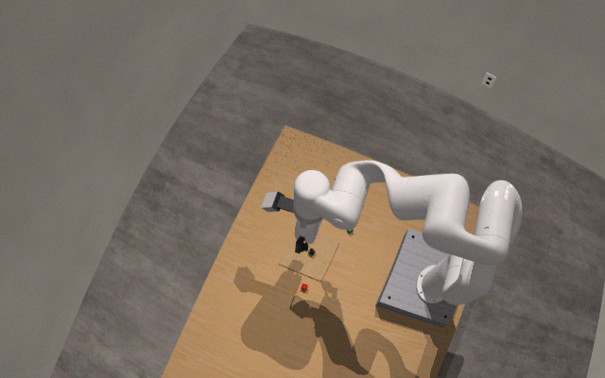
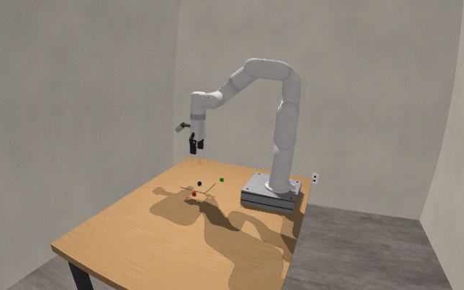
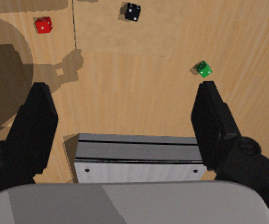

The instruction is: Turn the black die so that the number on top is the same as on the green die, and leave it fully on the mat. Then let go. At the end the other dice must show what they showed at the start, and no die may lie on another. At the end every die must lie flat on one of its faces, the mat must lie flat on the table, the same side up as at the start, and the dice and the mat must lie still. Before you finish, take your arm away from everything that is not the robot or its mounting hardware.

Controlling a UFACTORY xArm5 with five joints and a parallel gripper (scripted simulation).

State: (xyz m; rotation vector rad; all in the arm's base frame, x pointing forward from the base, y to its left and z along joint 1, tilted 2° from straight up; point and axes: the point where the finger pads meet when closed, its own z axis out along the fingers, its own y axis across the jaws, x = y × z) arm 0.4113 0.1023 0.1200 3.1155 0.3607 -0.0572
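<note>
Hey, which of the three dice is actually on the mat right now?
The black die; the red die and green die lie on the wooden table.
</note>
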